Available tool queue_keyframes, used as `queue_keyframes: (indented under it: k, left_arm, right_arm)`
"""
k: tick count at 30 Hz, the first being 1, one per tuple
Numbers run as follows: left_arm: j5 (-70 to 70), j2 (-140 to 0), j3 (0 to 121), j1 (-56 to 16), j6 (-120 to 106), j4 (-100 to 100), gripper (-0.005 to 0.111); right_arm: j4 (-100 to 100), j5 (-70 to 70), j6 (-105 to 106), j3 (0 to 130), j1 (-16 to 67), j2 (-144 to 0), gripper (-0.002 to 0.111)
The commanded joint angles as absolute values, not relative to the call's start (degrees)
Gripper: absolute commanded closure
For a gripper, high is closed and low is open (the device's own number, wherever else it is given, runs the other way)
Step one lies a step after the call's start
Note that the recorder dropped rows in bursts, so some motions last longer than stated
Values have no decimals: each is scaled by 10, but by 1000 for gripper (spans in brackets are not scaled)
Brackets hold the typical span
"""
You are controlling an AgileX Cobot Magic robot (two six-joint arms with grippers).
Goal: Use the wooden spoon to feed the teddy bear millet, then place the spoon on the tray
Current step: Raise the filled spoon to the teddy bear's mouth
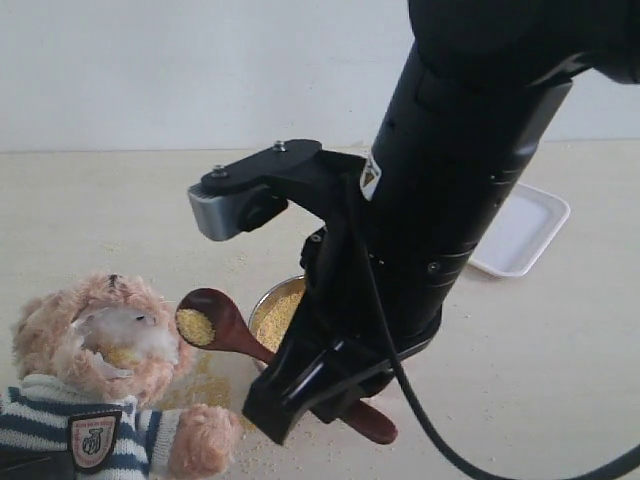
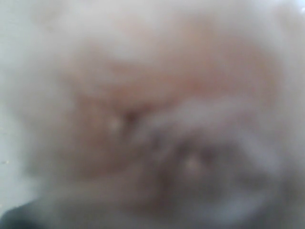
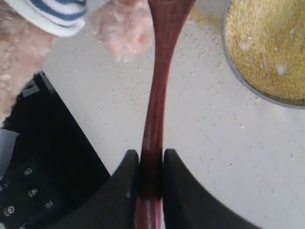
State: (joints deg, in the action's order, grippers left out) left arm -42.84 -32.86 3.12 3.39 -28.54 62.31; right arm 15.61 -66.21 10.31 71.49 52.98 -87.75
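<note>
The teddy bear point(image 1: 90, 360) sits at the lower left in its striped sweater, with millet grains on its white muzzle. My right gripper point(image 3: 151, 157) is shut on the handle of the wooden spoon point(image 3: 159, 71). The spoon's bowl point(image 1: 210, 322) hangs just right of the bear's mouth with a small heap of millet point(image 1: 195, 326) in it. Behind the spoon stands the steel bowl point(image 1: 262, 305), full of millet point(image 3: 267, 47). The white tray point(image 1: 525, 230) lies at the far right. The left wrist view shows only blurred bear fur point(image 2: 152, 95); the left gripper's jaws are hidden.
Loose millet grains are scattered on the beige table point(image 3: 224, 143) around the bowl and in front of the bear. The bear's paw point(image 3: 124, 26) lies close beside the spoon handle. A black arm part point(image 3: 43, 167) sits next to the bear.
</note>
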Motion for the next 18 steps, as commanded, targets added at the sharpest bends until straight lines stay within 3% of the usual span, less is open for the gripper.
queue_keyframes:
  k: [1, 11, 18]
  left_arm:
    - [-430, -324, 31, 35, -287, 636, 102]
    - [-430, -324, 31, 35, -287, 636, 102]
    - [-430, -324, 31, 35, -287, 636, 102]
  right_arm:
    - [160, -656, 90, 746, 552, -888, 106]
    - [126, -636, 87, 836, 612, -977, 106]
    - [-61, -646, 31, 847, 655, -1017, 106]
